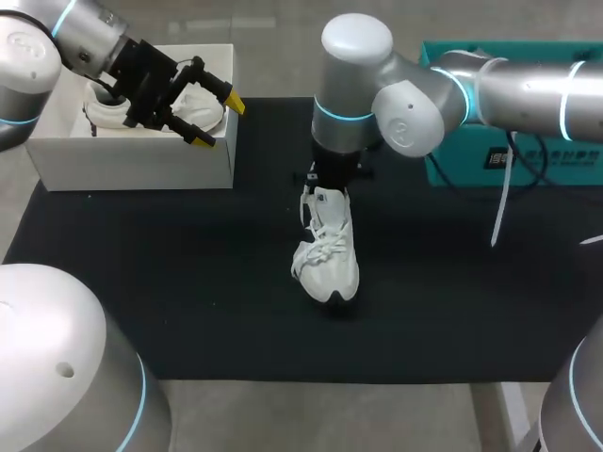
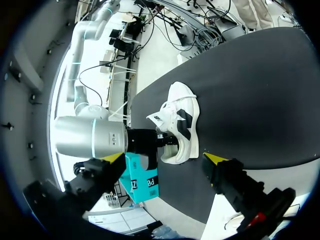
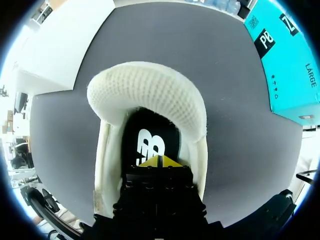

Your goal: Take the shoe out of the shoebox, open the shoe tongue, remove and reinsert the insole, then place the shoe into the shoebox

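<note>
The right tool (image 3: 159, 162) is seen dipped into the heel opening of the white shoe (image 1: 330, 254) — whether anything is pinched cannot be told. The shoe is set near the middle of the black tabletop (image 1: 141, 282), well apart from the white shoebox (image 1: 132, 165) — over which the left tool (image 1: 217, 121) is held spread
</note>
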`<move>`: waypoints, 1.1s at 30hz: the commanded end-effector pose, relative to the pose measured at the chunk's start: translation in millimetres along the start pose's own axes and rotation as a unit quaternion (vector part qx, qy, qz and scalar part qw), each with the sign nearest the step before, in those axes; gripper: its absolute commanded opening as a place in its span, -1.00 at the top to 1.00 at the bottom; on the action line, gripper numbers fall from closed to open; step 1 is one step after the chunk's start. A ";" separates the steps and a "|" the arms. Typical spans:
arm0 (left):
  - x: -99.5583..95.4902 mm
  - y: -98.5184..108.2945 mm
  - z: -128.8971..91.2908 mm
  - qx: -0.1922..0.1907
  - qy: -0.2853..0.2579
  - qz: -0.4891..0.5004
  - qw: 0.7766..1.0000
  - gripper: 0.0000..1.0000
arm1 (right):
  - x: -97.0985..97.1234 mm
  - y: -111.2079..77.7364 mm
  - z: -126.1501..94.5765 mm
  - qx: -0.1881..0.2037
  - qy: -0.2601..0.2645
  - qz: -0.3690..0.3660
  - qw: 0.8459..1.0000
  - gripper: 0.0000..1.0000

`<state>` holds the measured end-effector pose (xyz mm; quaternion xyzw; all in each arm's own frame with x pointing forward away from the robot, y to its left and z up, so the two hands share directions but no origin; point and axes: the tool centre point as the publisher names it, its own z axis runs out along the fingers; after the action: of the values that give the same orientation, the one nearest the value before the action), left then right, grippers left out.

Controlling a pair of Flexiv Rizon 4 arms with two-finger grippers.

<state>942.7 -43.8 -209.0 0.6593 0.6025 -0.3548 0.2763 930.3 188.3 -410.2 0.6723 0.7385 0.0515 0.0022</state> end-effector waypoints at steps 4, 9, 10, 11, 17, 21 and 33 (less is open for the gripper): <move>0.2 -0.1 -0.1 0.000 0.001 0.001 1.000 -1.00 | -2.1 -7.0 -41.8 0.023 -0.025 -0.003 0.999 1.00; 0.2 -0.1 -0.1 0.000 0.001 0.001 1.000 -1.00 | -3.5 -9.7 -54.3 0.069 -0.013 -0.004 0.998 1.00; 0.2 -0.1 -0.1 0.000 0.001 0.001 1.000 -1.00 | -3.2 -10.0 -56.5 0.071 -0.012 -0.001 0.997 1.00; 0.2 -0.1 -0.1 0.000 0.001 0.001 1.000 -1.00 | -3.4 -9.8 -57.1 0.080 -0.007 0.000 0.997 1.00; 0.2 -0.1 -0.1 0.000 0.001 0.001 1.000 -1.00 | 1.0 -10.9 -56.4 0.124 0.010 0.005 0.992 1.00; 0.2 -0.1 -0.1 0.000 0.001 0.001 1.000 -1.00 | 5.3 -13.4 -48.1 0.144 0.023 0.011 0.989 1.00; 0.2 -0.1 -0.1 0.000 0.001 0.001 1.000 -1.00 | 11.6 -13.2 -47.3 0.191 0.022 0.011 0.981 0.66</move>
<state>942.7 -43.8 -209.0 0.6593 0.6025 -0.3548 0.2763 907.0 190.2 -365.6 0.6697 0.7272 -0.0612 -0.1377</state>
